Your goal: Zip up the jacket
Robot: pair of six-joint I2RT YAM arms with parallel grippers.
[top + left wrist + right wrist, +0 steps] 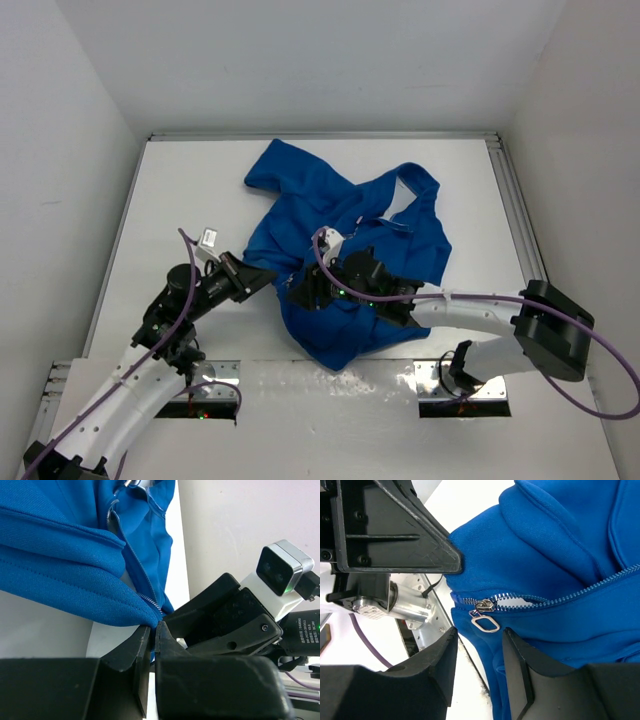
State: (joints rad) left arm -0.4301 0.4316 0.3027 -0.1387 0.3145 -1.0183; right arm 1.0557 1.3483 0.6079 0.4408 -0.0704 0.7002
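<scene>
The royal-blue jacket (350,205) lies crumpled mid-table, collar toward the far side. My left gripper (262,278) is shut on the jacket's bottom hem (125,612) right beside the zipper's lower end (146,599); its jaws (154,627) pinch a fold of fleece. My right gripper (303,293) is open, its fingers on either side of the silver zipper pull (485,624), which hangs from the slider (485,605) just beyond the fingertips (480,632), untouched. Above the slider the zipper teeth (560,600) stand slightly parted.
White walls enclose the table on three sides, with a raised rail (515,215) along the right edge. The two grippers sit very close together: the left finger (395,535) fills the right wrist view's upper left. Purple cables (600,350) loop from both arms.
</scene>
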